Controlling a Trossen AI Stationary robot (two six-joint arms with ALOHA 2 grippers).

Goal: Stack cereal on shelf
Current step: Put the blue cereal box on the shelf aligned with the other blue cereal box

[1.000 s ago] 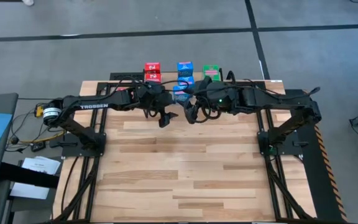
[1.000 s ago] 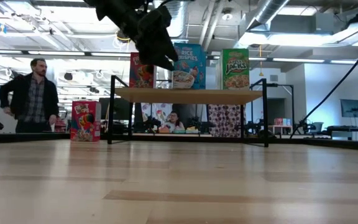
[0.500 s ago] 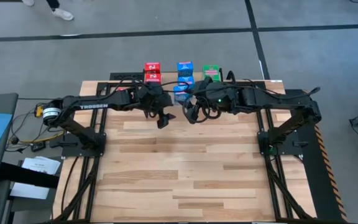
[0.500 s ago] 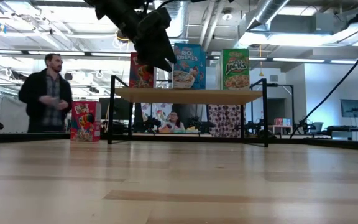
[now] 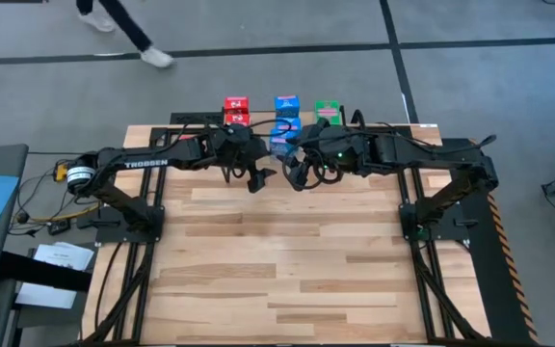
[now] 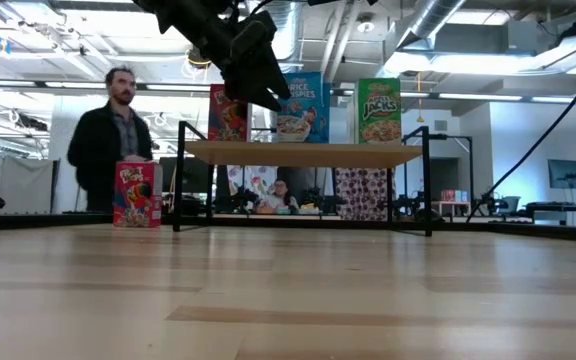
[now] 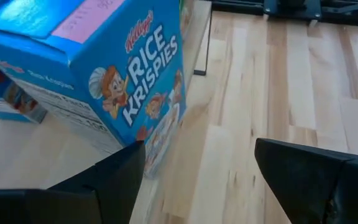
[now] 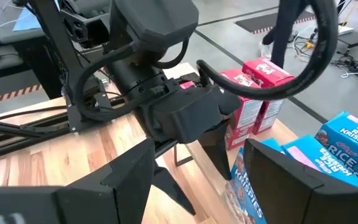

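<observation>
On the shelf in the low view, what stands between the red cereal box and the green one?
A blue Rice Krispies box stands between the red box and the green box on the shelf, partly hidden by a dark gripper in front, as the low view shows.

high: top-down, far | low: table-level, faces shelf (image 6: 303, 152) | wrists: close on Rice Krispies box (image 7: 114, 87), shared

Robotics lab: exposed ceiling ducts (image 6: 438, 20), workstations.

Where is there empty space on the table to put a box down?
The wide stretch of table in front of both grippers is bare wood. The far edge is crowded: the left gripper, the right gripper, the shelf and the cereal boxes bunch together there.
</observation>
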